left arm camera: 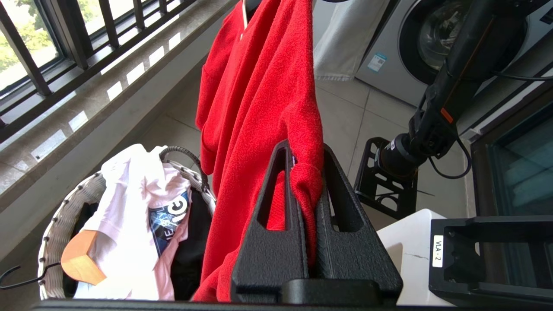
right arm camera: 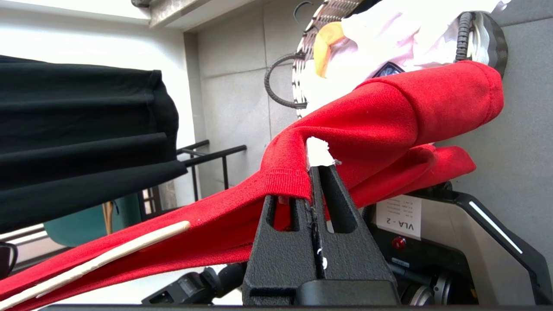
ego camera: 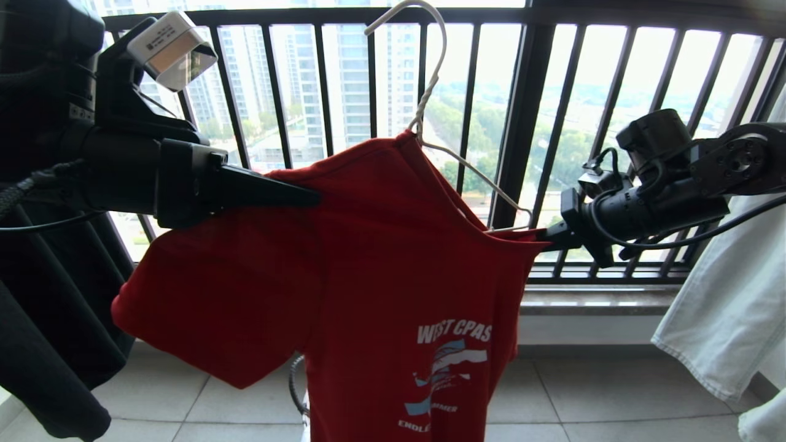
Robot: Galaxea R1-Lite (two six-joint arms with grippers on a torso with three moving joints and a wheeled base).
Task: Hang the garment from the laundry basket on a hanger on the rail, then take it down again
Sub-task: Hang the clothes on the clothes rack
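Observation:
The garment [ego camera: 381, 258], a red T-shirt with white lettering, hangs stretched between my two grippers in front of the window. The hanger [ego camera: 430, 80], thin off-white wire, sits partly inside it. Its hook stands up free at the top of the head view, and one wire arm [right arm camera: 108, 255] lies bare along the collar. My left gripper [ego camera: 314, 197] [left arm camera: 306, 151] is shut on a fold of the shirt's shoulder. My right gripper [ego camera: 543, 235] [right arm camera: 317, 169] is shut on the ribbed edge at the other shoulder. The laundry basket [left arm camera: 56, 216] [right arm camera: 302, 65] stands on the floor below. The rail is out of view.
A white T-shirt [left arm camera: 129, 216] and a wooden hanger [left arm camera: 80, 257] lie in the basket. A black garment [ego camera: 37, 307] hangs at the left and a white one [ego camera: 724, 294] at the right. The black window railing [ego camera: 522, 123] is close behind. A washing machine [left arm camera: 432, 39] stands across the tiled floor.

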